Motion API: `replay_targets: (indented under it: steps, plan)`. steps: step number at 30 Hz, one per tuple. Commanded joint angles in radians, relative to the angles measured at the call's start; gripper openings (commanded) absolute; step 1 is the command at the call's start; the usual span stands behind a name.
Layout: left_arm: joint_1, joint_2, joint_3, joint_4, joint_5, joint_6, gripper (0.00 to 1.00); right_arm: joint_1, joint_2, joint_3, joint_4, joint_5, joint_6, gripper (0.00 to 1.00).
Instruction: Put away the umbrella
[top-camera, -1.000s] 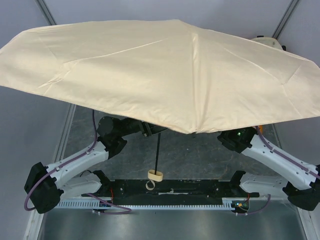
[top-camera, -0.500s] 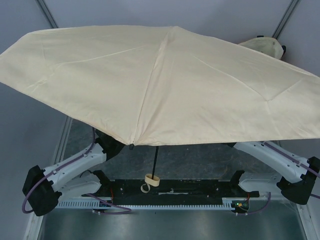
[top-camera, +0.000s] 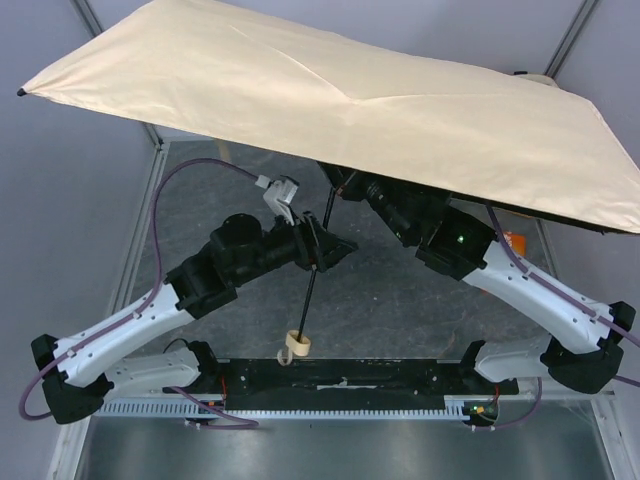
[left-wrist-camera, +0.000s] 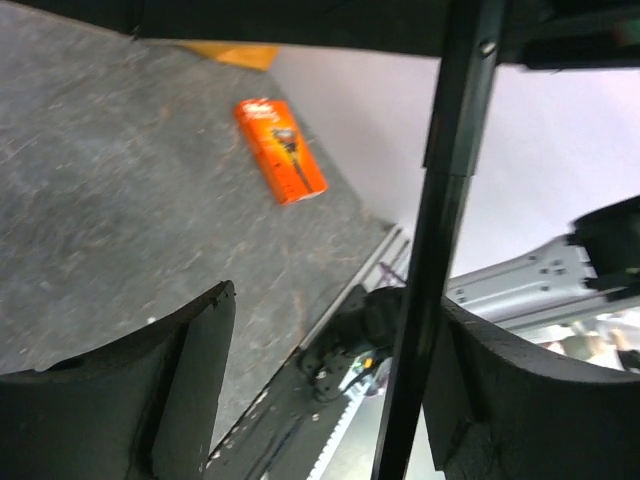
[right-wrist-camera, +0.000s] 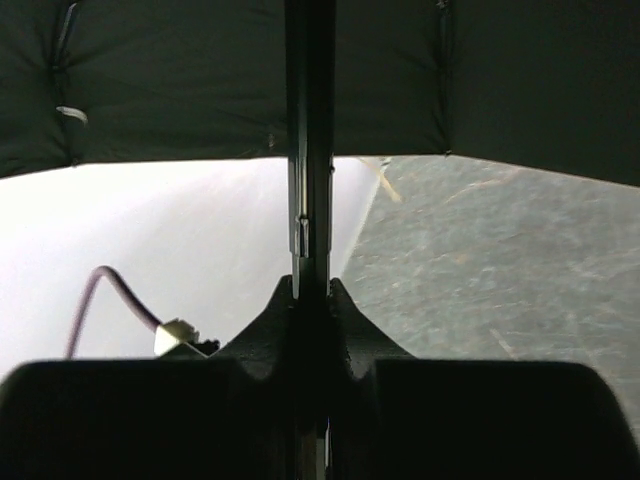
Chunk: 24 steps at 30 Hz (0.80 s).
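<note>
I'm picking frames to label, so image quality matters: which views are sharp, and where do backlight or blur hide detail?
Top external: sharp and evenly lit, the umbrella filling the upper frame. Left wrist: soft, the orange box smeared, the shaft a dark silhouette. Right wrist: backlit, the right claw and the fabric's underside nearly black, the backdrop at left blown white.

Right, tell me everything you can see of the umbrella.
The umbrella is open, its pale cream fabric canopy tilted and spanning the overhead view. A thin black shaft slants down from it to a small light wooden knob handle with a cord loop, by the near edge of the table. The right gripper is shut on the shaft just under the canopy. The left gripper stands open around the shaft lower down.
</note>
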Motion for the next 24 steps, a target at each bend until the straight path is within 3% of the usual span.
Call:
replay_targets:
  steps: [1,2,3,5,7,8,11,14,17,24]
  plan:
    - [-0.056,0.066,0.076,-0.137,-0.189,0.126,0.73,0.024,0.026,0.102,-0.005,0.161,-0.036,0.0]
    - [-0.056,0.07,0.076,-0.129,-0.194,0.129,0.68,0.026,0.035,0.115,-0.009,0.158,-0.039,0.0]
    - [-0.056,0.078,0.081,-0.132,-0.204,0.132,0.55,0.027,0.043,0.124,-0.009,0.15,-0.05,0.0]
    - [-0.054,0.083,0.083,-0.145,-0.236,0.131,0.18,0.033,0.045,0.124,-0.005,0.14,-0.073,0.0]
    - [-0.054,0.066,0.061,-0.117,-0.227,0.136,0.05,0.033,0.023,0.093,0.02,0.121,-0.096,0.0]
    - [-0.053,0.045,0.038,-0.076,-0.203,0.139,0.02,0.03,0.008,0.07,0.03,0.108,-0.097,0.08]
    - [-0.05,-0.034,-0.064,0.097,-0.116,0.123,0.02,-0.02,-0.049,-0.037,0.108,0.011,-0.053,0.38]
    - [-0.05,-0.083,-0.141,0.265,-0.069,0.085,0.02,-0.089,-0.095,-0.166,0.268,-0.138,0.048,0.57]
    - [-0.045,-0.1,-0.184,0.367,-0.022,0.056,0.02,-0.129,-0.104,-0.232,0.38,-0.234,0.145,0.68]
    - [-0.041,-0.103,-0.267,0.601,0.087,-0.01,0.02,-0.246,-0.049,-0.338,0.721,-0.377,0.489,0.78]
